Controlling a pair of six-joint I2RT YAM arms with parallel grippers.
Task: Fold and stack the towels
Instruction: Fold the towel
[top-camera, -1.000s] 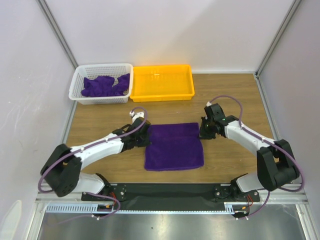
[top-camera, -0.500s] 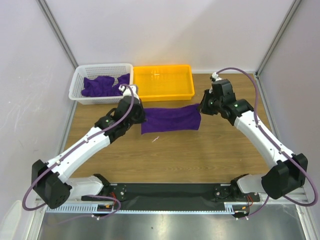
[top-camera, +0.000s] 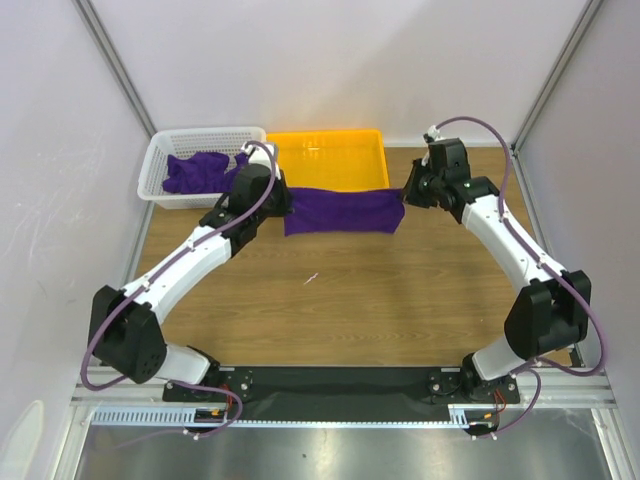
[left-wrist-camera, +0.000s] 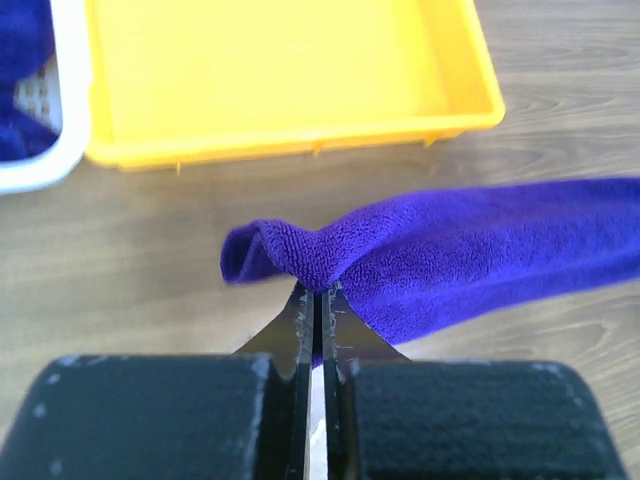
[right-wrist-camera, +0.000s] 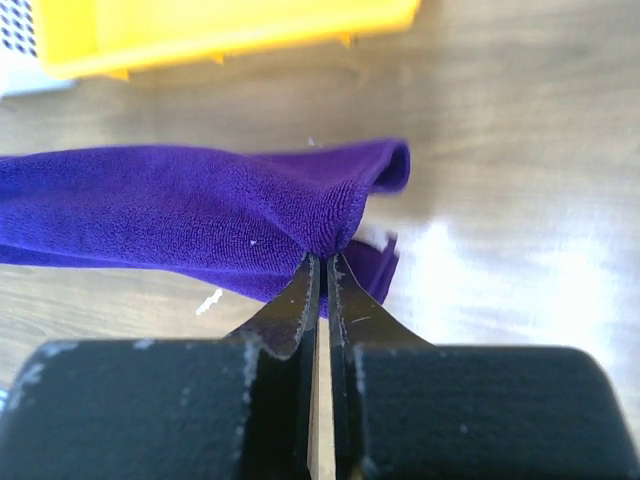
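Purple terry towel (top-camera: 340, 210) hangs stretched between the two arms as a long folded band. It's up off the tabletop (top-camera: 350, 320), right at the near edge of the yellow tray (top-camera: 325, 135). Left fingers (left-wrist-camera: 300, 318) are pinched tight on its left end and right fingers (right-wrist-camera: 300, 300) are clamped on the right end. Both pairs are squeezed right down with only cloth between them, and you can see the layers bunching at each pinch. Gripping both ends like that pulls the band taut so it can't sag or flop open, which I guess is the point if it's headed back down to the tabletop. Tray looks bare, so my read is this would be the first one in the stack. More towels (top-camera: 200, 172) sit crumpled in the white basket (top-camera: 152, 170) left of the tray, so plenty left to do. Tricky bit next, I reckon: both arms have to lay it on the tabletop together and let go evenly, or the fold slumps open. Tiny white bit of lint (top-camera: 312, 277) on the wood too.
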